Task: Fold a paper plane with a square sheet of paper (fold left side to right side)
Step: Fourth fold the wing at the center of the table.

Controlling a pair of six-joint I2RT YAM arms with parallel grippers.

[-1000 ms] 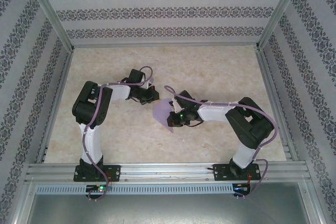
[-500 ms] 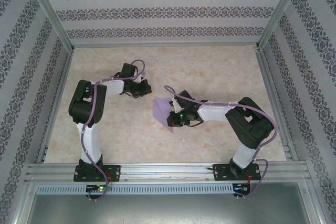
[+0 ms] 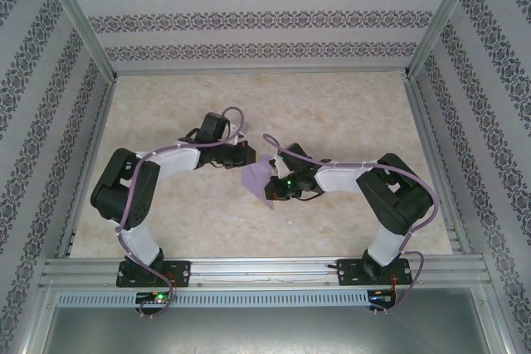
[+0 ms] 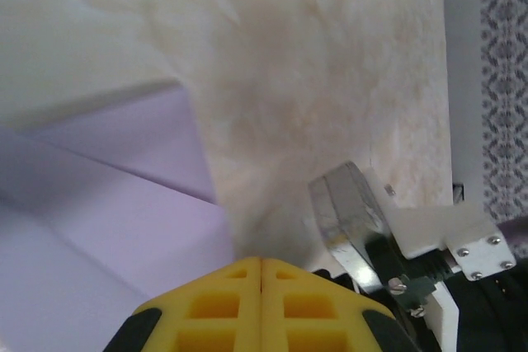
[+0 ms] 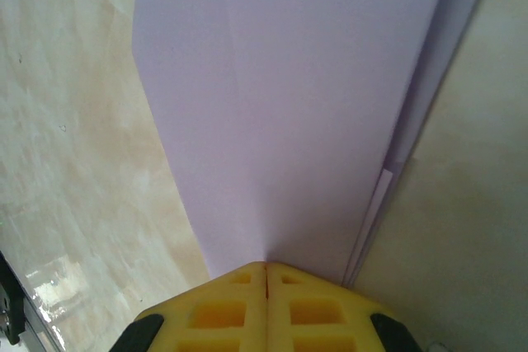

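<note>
Right now your left claw (image 3: 245, 157) is clenched with nothing between its yellow tips; in the left wrist view the two pads (image 4: 231, 302) meet along a thin seam. The sheet of paper (image 3: 255, 175) lies just ahead of that claw and to its left side. Its nearest edge runs up to the tips, though you cannot tell from here whether they touch it. From this claw you see folded layers in the lilac sheet (image 4: 107, 204): one flap lies over another, with a slanted crease between them and a pointed corner at the far end. To the claw's right, near the tips, sits a grey metal bracket (image 4: 342, 212) with a white block screwed to it.

Your right claw (image 3: 272, 188) is clenched too, its tips (image 5: 266, 274) closed seam to seam. The sheet (image 5: 297, 105) starts right at those tips and stretches straight ahead of the claw, with a faint centre crease running away from the seam. A narrower layer shows along its right edge. You cannot tell whether the paper is pinched between the pads or only pressed beneath them.

From above, the two claws face each other with the paper between them, on the pale marbled table (image 3: 332, 113).
</note>
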